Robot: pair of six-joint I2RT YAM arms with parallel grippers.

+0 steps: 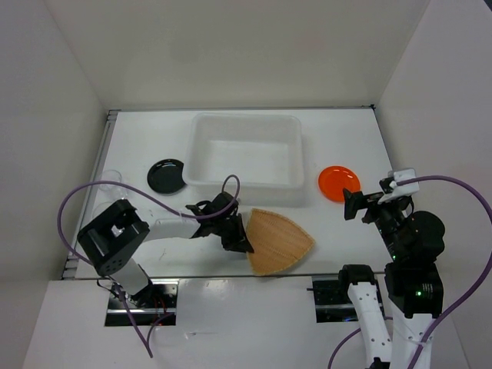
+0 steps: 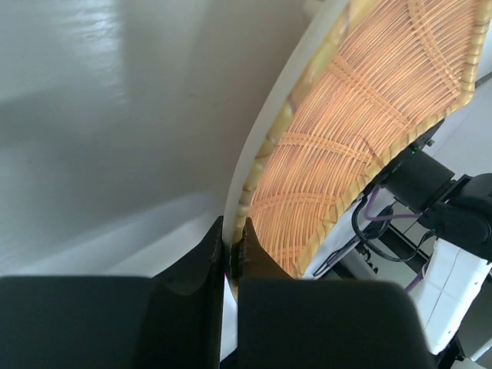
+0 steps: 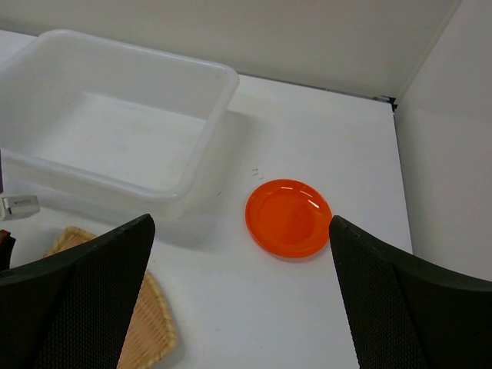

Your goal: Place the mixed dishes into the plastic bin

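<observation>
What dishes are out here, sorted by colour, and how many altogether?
Tan woven basket tray: 1
Orange plate: 1
Black plate: 1
Clear cup: 1, faint at the table's left edge; I cannot make out more
Total: 4 dishes, none of them inside the white bin.

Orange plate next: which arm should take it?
Right. The right gripper hangs open beside the orange plate, which its camera views unobstructed. The left gripper is shut on the basket rim.
</observation>
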